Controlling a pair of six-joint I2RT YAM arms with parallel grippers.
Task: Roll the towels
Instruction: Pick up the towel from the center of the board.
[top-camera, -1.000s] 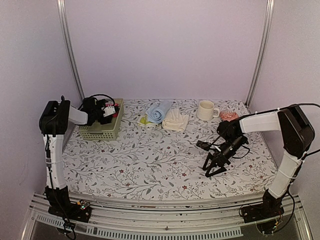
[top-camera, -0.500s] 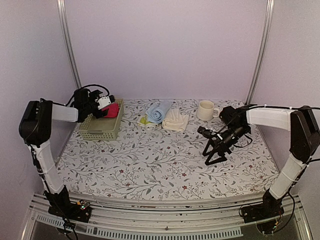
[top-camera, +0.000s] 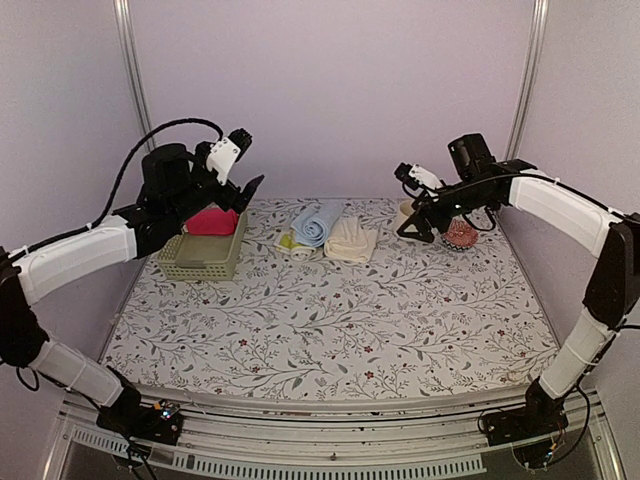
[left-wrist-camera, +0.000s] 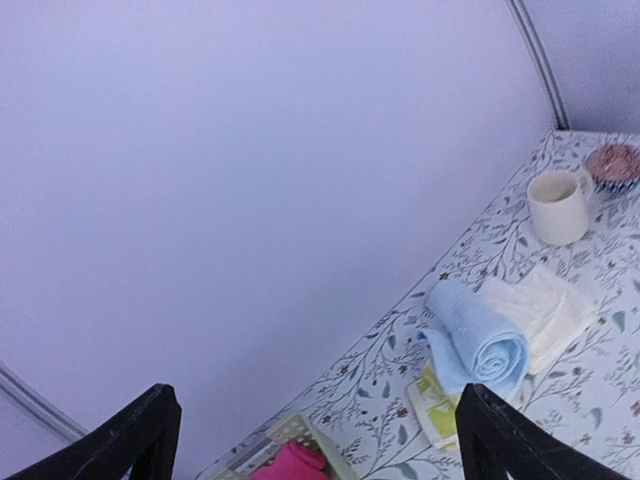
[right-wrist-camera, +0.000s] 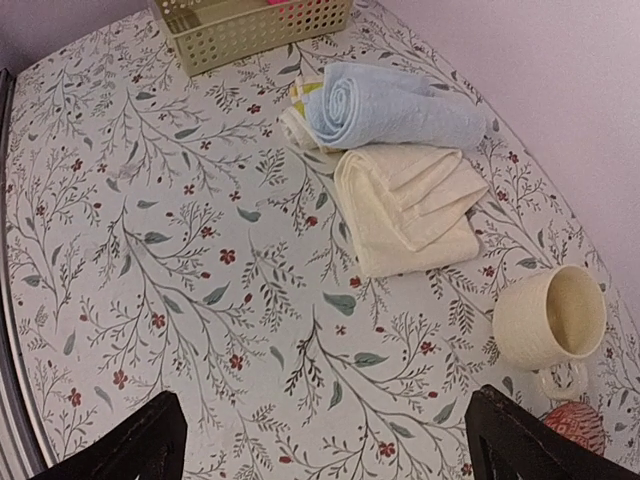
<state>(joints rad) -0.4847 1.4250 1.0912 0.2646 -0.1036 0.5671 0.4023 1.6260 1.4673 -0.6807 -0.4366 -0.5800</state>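
Observation:
A rolled light blue towel (top-camera: 317, 222) (left-wrist-camera: 475, 340) (right-wrist-camera: 390, 105) lies at the back of the table, on top of a pale yellow-green towel (top-camera: 289, 242) (left-wrist-camera: 435, 408) (right-wrist-camera: 298, 98). Beside them on the right lies a folded cream-white towel (top-camera: 350, 240) (left-wrist-camera: 545, 310) (right-wrist-camera: 410, 205). A hot pink towel (top-camera: 212, 221) (left-wrist-camera: 290, 464) sits in the basket. My left gripper (top-camera: 238, 195) (left-wrist-camera: 318, 395) hangs open high above the basket, holding nothing. My right gripper (top-camera: 418, 222) (right-wrist-camera: 325, 400) is open and empty, raised in front of the mug.
A pale green mesh basket (top-camera: 200, 262) (right-wrist-camera: 250, 30) stands at the back left. A cream mug (top-camera: 404, 209) (left-wrist-camera: 555, 205) (right-wrist-camera: 550, 315) and a small reddish bowl (top-camera: 460, 235) (left-wrist-camera: 612, 165) (right-wrist-camera: 572, 425) stand at the back right. Walls close the back and sides.
Both arms have lifted. The left gripper rose out of the basket, leaving the pink towel there. The right gripper rose from the table and moved back toward the mug.

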